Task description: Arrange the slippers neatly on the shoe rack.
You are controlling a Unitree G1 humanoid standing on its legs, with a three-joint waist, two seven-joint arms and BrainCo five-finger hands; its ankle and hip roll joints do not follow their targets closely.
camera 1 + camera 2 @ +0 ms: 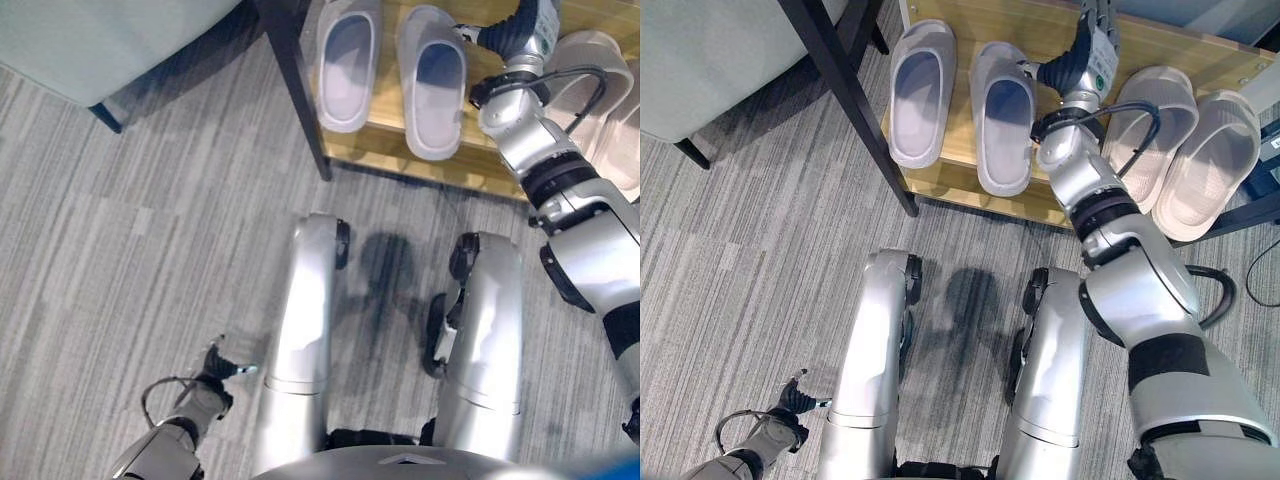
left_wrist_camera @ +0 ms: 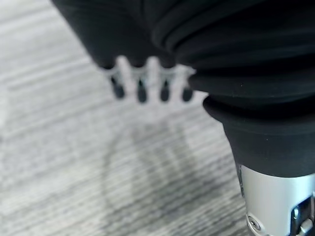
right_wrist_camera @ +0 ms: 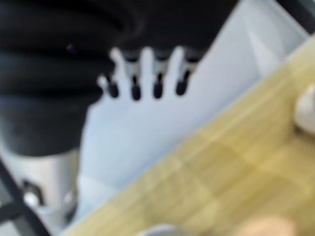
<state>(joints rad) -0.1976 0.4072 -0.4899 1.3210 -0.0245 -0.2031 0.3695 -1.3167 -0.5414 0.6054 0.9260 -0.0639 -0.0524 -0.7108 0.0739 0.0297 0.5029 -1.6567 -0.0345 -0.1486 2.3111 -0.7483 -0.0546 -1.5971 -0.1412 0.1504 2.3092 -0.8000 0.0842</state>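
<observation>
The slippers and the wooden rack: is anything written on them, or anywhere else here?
No readable text.
Grey slippers, beige slippers and shoe rack: no print visible.
Right hand: a small pale label on its wrist, too small to read.

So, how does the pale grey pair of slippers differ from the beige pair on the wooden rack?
The pale grey slipper pair is cooler in colour and lies on the robot's left of the wooden shoe rack; the beige slipper pair is warmer, lies right and angles more. Both pairs are open-toed slides, soles down, side by side.
</observation>
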